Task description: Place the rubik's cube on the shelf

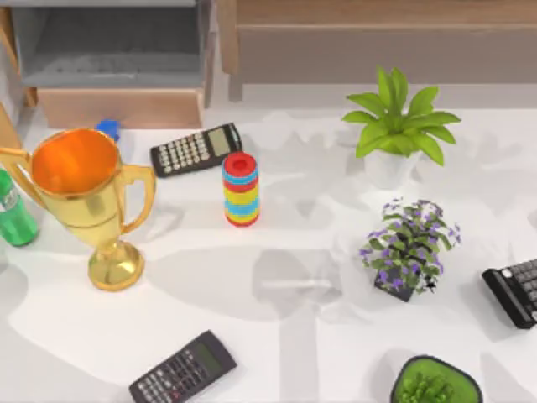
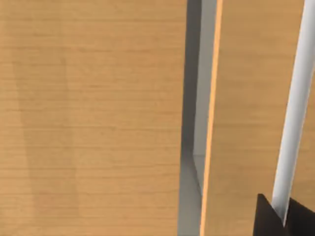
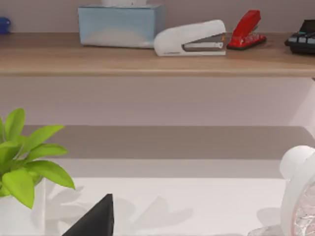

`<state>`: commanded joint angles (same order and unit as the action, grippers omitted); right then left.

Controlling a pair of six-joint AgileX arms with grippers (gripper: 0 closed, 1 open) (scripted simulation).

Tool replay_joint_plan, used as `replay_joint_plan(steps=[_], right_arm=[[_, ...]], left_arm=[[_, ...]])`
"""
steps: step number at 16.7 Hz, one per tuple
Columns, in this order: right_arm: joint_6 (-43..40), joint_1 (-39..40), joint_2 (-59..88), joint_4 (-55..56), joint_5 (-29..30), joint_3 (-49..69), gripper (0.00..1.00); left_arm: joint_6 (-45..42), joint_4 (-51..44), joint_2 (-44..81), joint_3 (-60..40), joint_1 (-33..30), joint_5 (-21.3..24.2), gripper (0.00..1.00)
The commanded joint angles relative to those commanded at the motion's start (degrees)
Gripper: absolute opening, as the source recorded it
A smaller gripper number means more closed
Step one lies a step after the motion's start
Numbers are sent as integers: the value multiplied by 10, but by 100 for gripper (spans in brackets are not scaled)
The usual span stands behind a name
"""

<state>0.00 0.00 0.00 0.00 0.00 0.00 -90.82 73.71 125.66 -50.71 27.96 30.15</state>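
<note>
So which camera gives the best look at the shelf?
The right wrist view: the shelf runs across it, carrying a tissue box and staplers. The top view catches just its edge at the back. The left wrist view shows wooden boards close up; which ones is unclear.

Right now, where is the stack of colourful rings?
In the top view the ring stack stands upright on the white table, a bit left of the middle, just below the nearer end of the upper calculator and right of the gold trophy.

No readable text shows; the calculator [image 1: 195,150] keys are too small to read
</note>
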Motion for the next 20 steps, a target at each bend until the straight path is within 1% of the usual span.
replay_joint_plan(steps=[6, 13, 20], right_arm=[[0, 0, 0, 0, 0, 0, 100], [0, 0, 0, 0, 0, 0, 100], [0, 0, 0, 0, 0, 0, 100]], left_arm=[[-1, 52, -40, 101, 35, 39, 0], [-2, 62, -46, 115, 43, 47, 0], [-6, 124, -89, 225, 107, 110, 0]])
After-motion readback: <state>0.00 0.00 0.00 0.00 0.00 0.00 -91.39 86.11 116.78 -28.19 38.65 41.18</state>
